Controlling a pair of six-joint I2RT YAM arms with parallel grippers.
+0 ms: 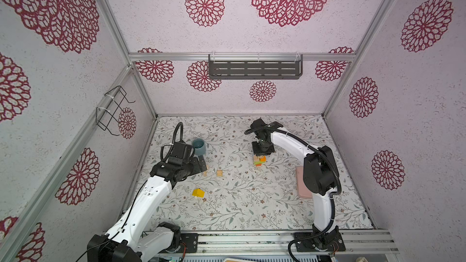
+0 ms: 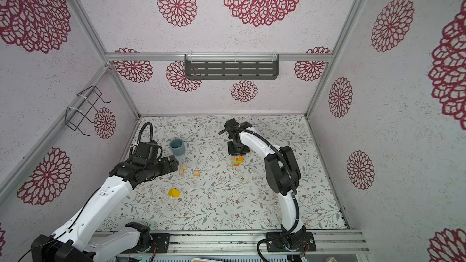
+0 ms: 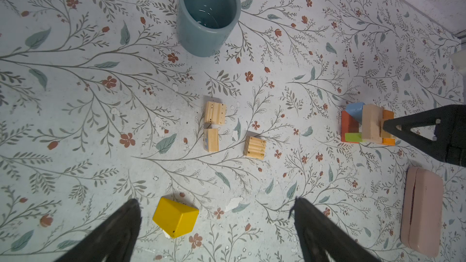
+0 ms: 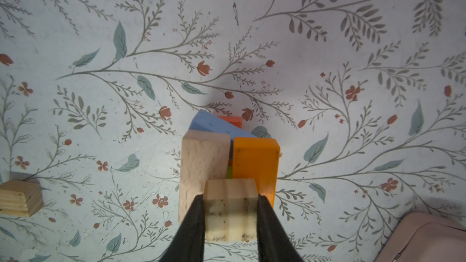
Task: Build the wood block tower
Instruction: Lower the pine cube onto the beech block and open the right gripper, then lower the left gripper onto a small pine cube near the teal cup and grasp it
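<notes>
The tower [image 1: 259, 160] [image 2: 237, 160] stands mid-table, made of red, green, orange, light blue and plain wood blocks. From the right wrist view its top shows a plain beam [image 4: 204, 167] beside an orange block [image 4: 254, 165]. My right gripper [image 4: 230, 196] is shut on a grooved plain wood block [image 4: 230, 210] just over that top; I cannot tell whether they touch. My left gripper [image 3: 216, 201] hangs open and holds nothing, with a yellow block [image 3: 175, 216] [image 1: 198, 193] near one finger. Three plain wood blocks [image 3: 215, 112] [image 3: 211, 139] [image 3: 255, 147] lie loose between the arms.
A grey-blue mug [image 1: 199, 146] [image 3: 208, 13] stands upright at the back left, close to the left wrist. A flat pink slab [image 1: 302, 182] [image 3: 421, 210] lies right of the tower, partly behind the right arm. Walls close the table [image 1: 252, 212] on three sides.
</notes>
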